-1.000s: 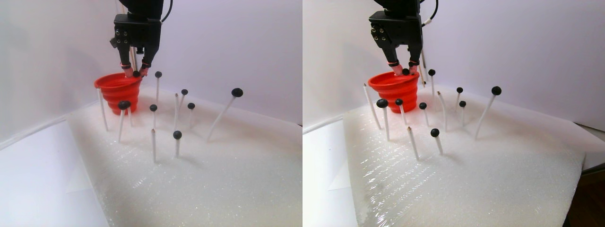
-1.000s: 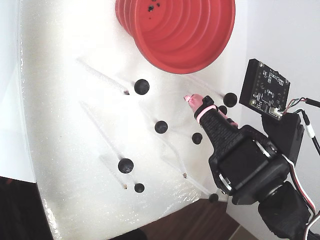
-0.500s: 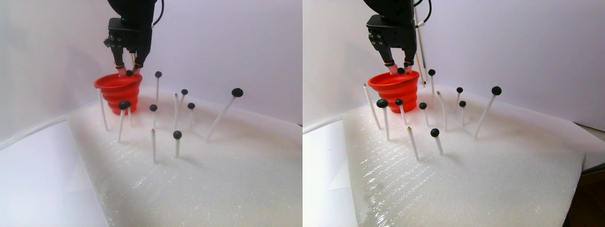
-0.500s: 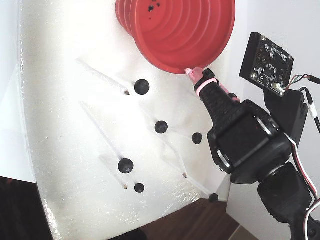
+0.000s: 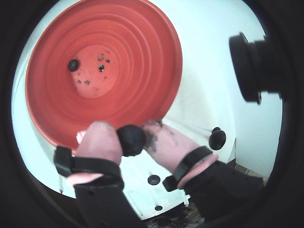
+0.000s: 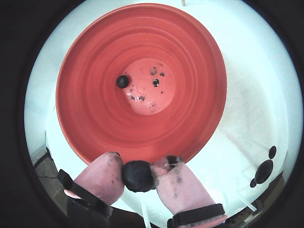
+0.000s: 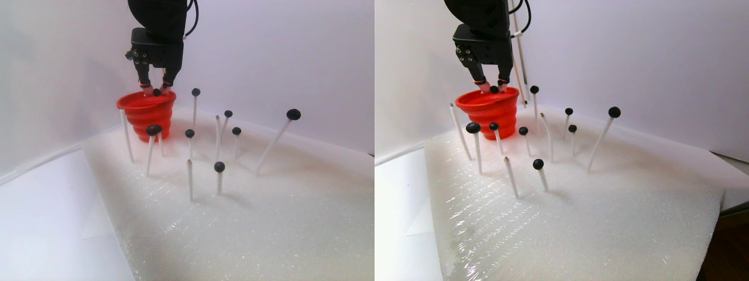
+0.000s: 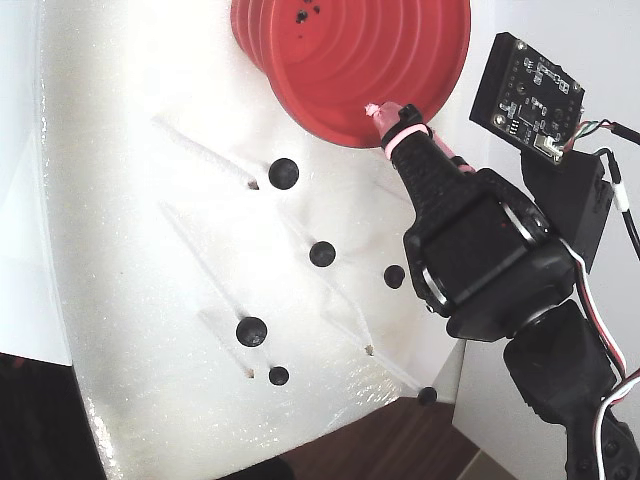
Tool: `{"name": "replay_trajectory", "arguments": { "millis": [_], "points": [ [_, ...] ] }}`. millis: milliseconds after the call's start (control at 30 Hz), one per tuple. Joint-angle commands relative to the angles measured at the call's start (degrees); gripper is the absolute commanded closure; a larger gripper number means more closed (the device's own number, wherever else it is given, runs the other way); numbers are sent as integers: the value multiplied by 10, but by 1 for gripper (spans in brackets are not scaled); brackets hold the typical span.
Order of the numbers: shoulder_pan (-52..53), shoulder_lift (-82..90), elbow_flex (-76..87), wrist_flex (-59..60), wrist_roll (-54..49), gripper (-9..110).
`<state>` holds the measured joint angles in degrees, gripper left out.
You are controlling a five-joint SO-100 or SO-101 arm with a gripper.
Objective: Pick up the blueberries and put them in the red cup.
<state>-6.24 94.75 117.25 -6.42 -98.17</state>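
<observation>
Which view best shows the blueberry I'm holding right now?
A wrist view: the held blueberry sits large between both pink fingertips, at the red cup rim. In the stereo pair view it is a small dot; the fixed view hides it.

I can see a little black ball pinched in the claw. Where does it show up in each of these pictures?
A wrist view: the held blueberry sits low centre, between the pink fingertips.
Another wrist view: the ball is at bottom centre, just outside the cup's rim.
Stereo pair view: upper left in each half, just above the rim.
Fixed view: hidden behind the claw.
Shared landmark: the red cup.
</observation>
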Motion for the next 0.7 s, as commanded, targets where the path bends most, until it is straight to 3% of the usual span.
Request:
{"name": "replay_trajectory", "arguments": {
  "millis": [0, 667],
  "points": [
    [-16, 5, -47, -22, -4, 90],
    [-8, 35, -45, -23, -10, 85]
  ]
}}
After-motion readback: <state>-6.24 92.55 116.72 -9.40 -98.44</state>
